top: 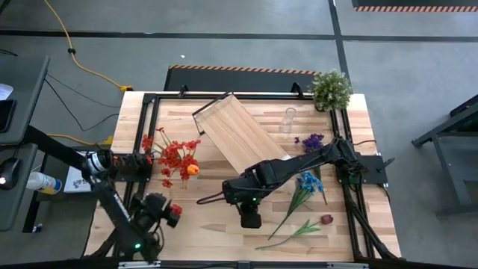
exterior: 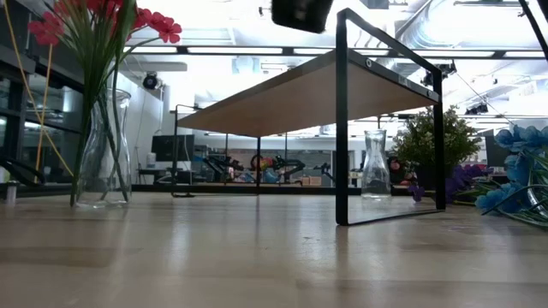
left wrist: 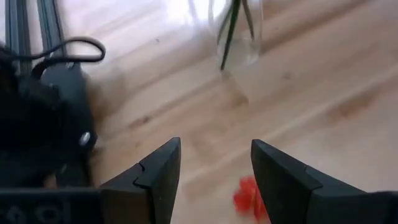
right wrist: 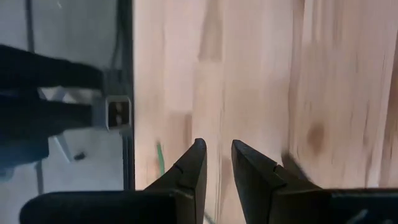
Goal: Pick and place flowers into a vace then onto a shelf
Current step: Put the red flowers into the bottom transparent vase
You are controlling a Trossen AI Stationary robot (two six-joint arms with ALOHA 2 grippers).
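Note:
A glass vase (top: pixel 181 173) with red and orange flowers (top: pixel 173 155) stands at the table's left; the left wrist view shows its base and green stems (left wrist: pixel 235 28). My left gripper (top: pixel 169 213) hovers open near the front left, with a loose red bloom (left wrist: pixel 247 196) on the table below its fingers. My right gripper (top: pixel 251 218) hangs at the front centre, pointing down, its fingers (right wrist: pixel 193 168) a narrow gap apart with nothing between them. Blue flowers (top: pixel 308 183), a purple one (top: pixel 312 140) and a dark red one (top: pixel 326 219) lie on the table's right. The shelf (top: pixel 239 131) stands aslant mid-table.
An empty glass vase (top: pixel 287 119) stands beyond the shelf, and a bushy potted plant (top: pixel 331 88) sits at the far right corner. A black frame (top: pixel 149 119) runs along the table's edges. Bare wood lies between the two grippers near the front edge.

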